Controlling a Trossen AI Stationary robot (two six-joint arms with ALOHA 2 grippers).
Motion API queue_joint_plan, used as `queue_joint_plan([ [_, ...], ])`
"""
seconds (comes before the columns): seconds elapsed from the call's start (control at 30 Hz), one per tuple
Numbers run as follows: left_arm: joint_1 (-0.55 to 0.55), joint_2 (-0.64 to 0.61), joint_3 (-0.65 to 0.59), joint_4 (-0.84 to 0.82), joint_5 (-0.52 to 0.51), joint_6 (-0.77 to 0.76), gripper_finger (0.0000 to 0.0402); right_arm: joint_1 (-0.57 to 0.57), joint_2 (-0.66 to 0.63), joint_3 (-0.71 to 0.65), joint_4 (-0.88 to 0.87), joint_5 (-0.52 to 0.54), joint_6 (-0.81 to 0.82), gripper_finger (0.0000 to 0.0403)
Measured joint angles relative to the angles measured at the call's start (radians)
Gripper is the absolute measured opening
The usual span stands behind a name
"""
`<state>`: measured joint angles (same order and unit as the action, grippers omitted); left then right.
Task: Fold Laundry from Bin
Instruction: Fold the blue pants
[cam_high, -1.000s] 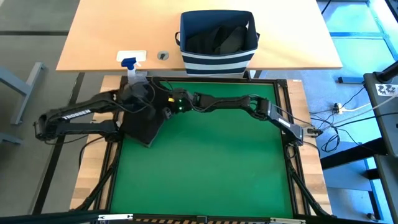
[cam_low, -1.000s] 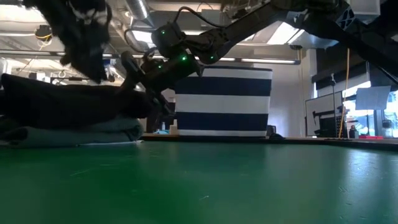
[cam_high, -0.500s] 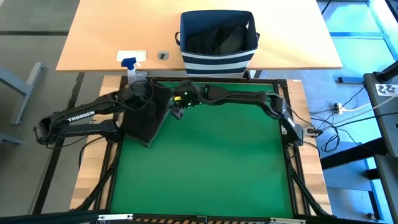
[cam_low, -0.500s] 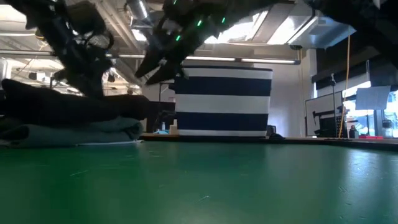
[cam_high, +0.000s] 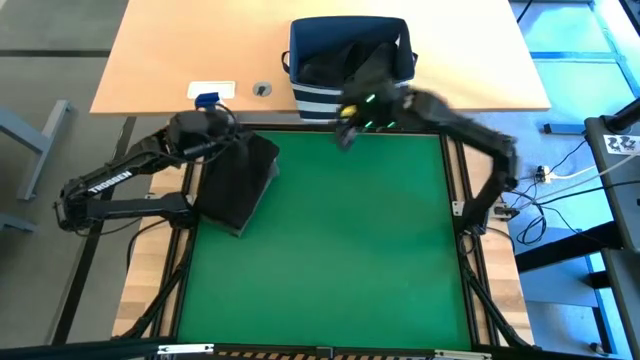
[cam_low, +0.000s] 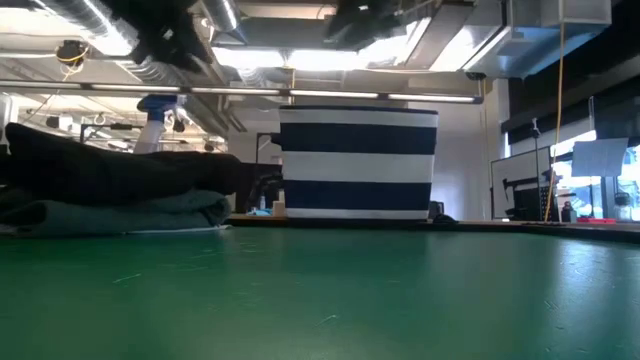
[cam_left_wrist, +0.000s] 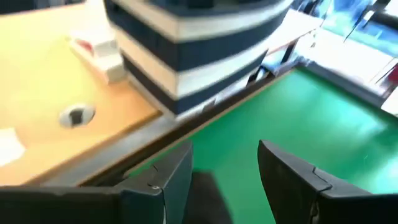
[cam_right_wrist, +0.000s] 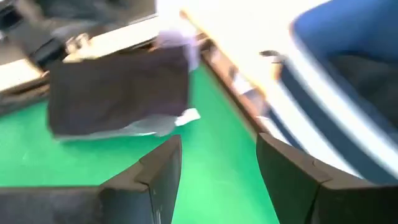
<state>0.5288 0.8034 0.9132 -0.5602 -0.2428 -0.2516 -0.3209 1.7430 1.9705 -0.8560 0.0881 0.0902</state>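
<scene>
A folded stack of laundry (cam_high: 238, 182) lies on the green mat at its far left corner, a black garment on top (cam_low: 110, 170) and a grey-green one beneath (cam_low: 120, 213). It also shows in the right wrist view (cam_right_wrist: 118, 93). The navy bin with white stripes (cam_high: 350, 95) stands on the wooden table beyond the mat and holds dark cloth (cam_high: 350, 62). My left gripper (cam_high: 225, 138) is open and empty above the stack's far edge (cam_left_wrist: 224, 155). My right gripper (cam_high: 343, 133) is open and empty, raised in front of the bin (cam_right_wrist: 217, 149).
A spray bottle with a blue nozzle (cam_high: 207, 100) stands behind the stack, and a white label (cam_high: 212, 89) sits on the wooden table left of the bin, with a round hole (cam_high: 262, 89) beside it. The green mat (cam_high: 340, 250) is bare right of the stack.
My right gripper has left the stack, risen and swung toward the far edge and right, up to the bin. My left gripper has risen off the stack and drawn back a little toward the far left. The folded stack has stayed in place.
</scene>
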Motion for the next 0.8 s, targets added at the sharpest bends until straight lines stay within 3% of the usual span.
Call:
queue_joint_plan([
  [0.2,-0.007,0.019,0.003,0.109,0.001,0.0,0.0176,-0.199,-0.105,0.0,-0.046,0.003,-0.045,0.0205],
  [0.47,-0.006,0.108,0.003,0.212,-0.007,-0.002,0.0176,-0.383,-0.089,0.0,0.042,0.007,-0.175,0.0205],
  [0.8,-0.001,0.145,0.003,0.242,-0.034,-0.06,0.0176,-0.569,0.014,-0.001,0.3,-0.183,-0.162,0.0205],
])
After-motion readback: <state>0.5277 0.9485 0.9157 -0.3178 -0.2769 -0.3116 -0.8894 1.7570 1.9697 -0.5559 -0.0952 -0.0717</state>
